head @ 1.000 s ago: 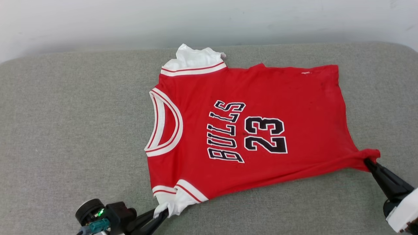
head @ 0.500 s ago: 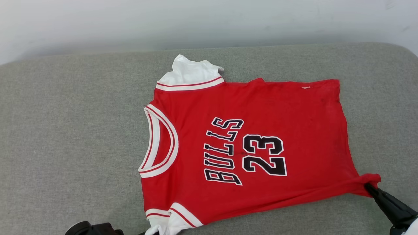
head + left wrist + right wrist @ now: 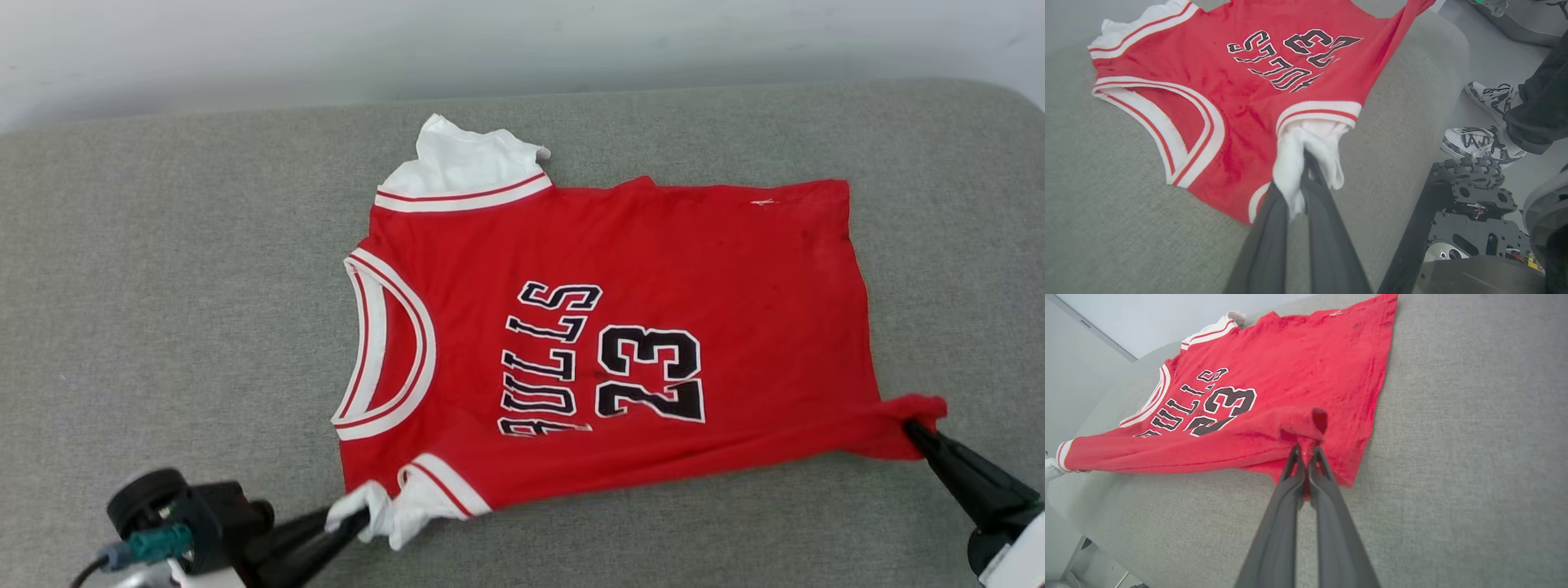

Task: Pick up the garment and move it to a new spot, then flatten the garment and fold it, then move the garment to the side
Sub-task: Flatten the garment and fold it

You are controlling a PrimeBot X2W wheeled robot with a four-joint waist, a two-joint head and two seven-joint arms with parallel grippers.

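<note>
Clearly the garment is light, limp knit, lying chest-up on the grey padded bench. The left gripper pinches its near white sleeve and the right gripper pinches its near hem corner. Corner holds likely suit it, since the slack cloth bunches between them.

Two arms low and spread wide, jaws clamped.
The left gripper reaches in from the lower left of the head view, its long dark fingers pressed together on a bunched white sleeve of the garment. The right gripper angles in from the lower right, its fingers closed tight on a red hem corner, with its pale forearm at the frame's corner.
</note>
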